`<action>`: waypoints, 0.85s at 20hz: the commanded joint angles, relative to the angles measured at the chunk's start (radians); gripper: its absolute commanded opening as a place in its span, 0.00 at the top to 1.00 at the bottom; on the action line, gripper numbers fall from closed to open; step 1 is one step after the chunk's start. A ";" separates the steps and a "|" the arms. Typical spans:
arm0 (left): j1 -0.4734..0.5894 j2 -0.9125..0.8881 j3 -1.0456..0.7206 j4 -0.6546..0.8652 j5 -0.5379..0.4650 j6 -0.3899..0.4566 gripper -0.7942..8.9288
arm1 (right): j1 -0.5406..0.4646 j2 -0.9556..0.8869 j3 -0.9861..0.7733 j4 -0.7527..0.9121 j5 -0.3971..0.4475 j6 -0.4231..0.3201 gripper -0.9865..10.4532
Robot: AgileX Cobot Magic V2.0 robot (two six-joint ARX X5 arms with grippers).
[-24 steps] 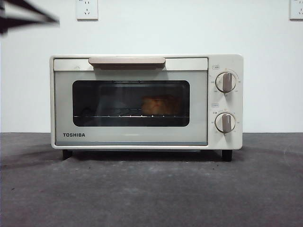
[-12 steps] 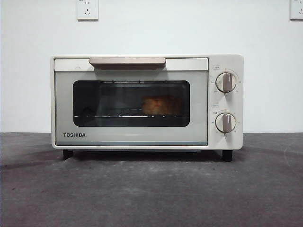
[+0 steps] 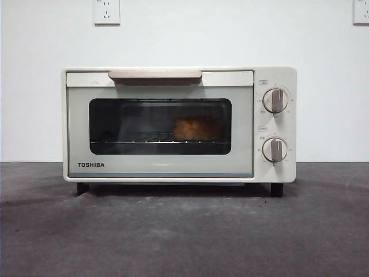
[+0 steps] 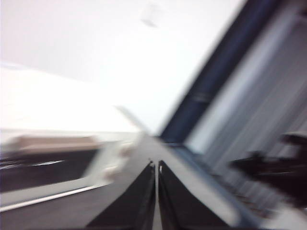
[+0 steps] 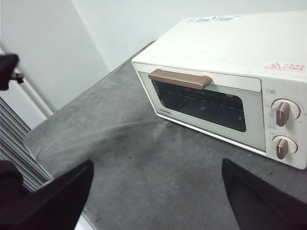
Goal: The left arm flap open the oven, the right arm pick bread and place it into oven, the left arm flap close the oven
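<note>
Oven door sitting shut, bread on rack at window's 3 o'clock. I'm parking both: left gripper fingers closed empty, right gripper spread wide, empty.

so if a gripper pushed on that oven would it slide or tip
The oven would probably resist tipping: it is wide, low and boxy, standing on black feet near its corners. It might grip rather than slide, since the table looks like matte, textured grey cloth. Its glass door looks fragile.
</note>
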 commanded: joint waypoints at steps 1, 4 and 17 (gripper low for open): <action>0.000 -0.064 0.013 -0.212 -0.101 0.303 0.90 | 0.007 0.003 0.016 0.008 0.001 -0.061 0.55; 0.000 -0.110 0.013 -0.343 -0.149 0.394 0.90 | 0.007 0.003 0.016 0.008 0.007 -0.094 0.59; 0.000 -0.122 0.013 -0.410 -0.158 0.400 0.90 | 0.007 0.003 0.016 -0.017 0.018 -0.108 0.89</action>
